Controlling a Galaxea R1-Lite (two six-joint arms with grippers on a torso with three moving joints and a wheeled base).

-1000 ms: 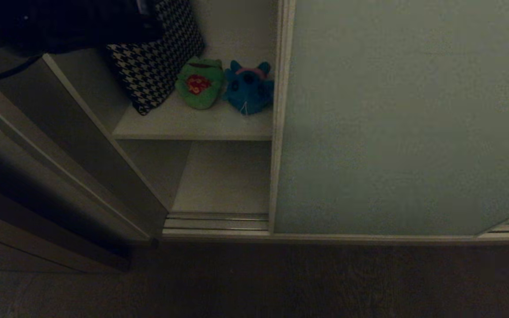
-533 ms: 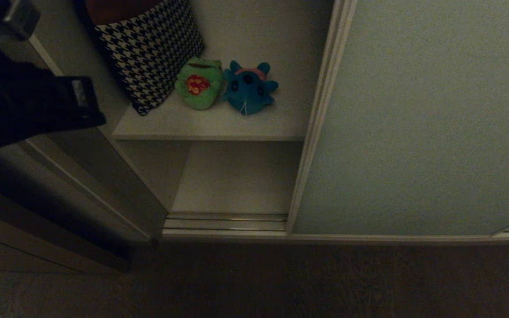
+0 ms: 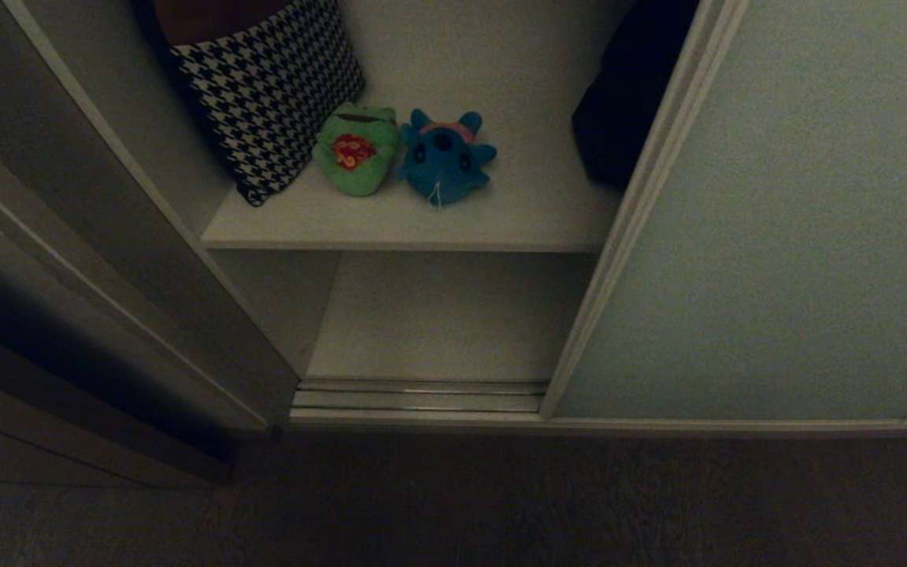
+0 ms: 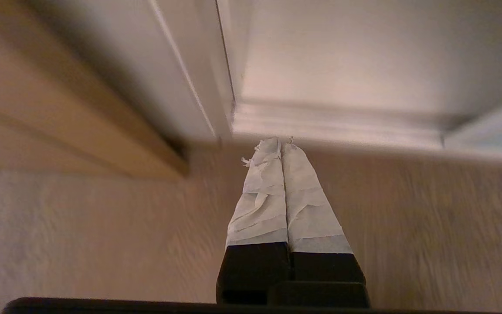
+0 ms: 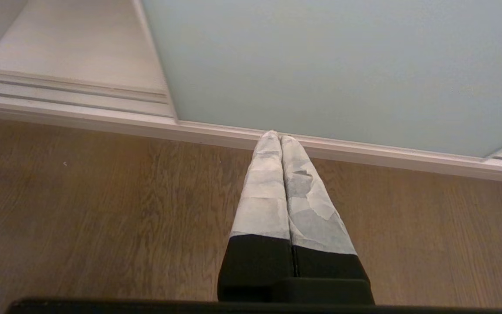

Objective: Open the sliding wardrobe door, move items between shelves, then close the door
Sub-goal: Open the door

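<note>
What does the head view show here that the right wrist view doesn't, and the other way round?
Head view only: the upper shelf carrying a houndstooth cushion, a green frog plush, a blue plush and a dark bag.

Right wrist view only: the right gripper, shut and empty above the wood floor.

Both: the sliding wardrobe door partly open, the bottom shelf and the floor track.

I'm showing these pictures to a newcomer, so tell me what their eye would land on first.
First come the two plush toys side by side on the upper shelf: the green frog and the blue one. The houndstooth cushion leans just left of the frog. To the right, the pale sliding wardrobe door stands part open, with a dark bag showing behind its edge.
</note>
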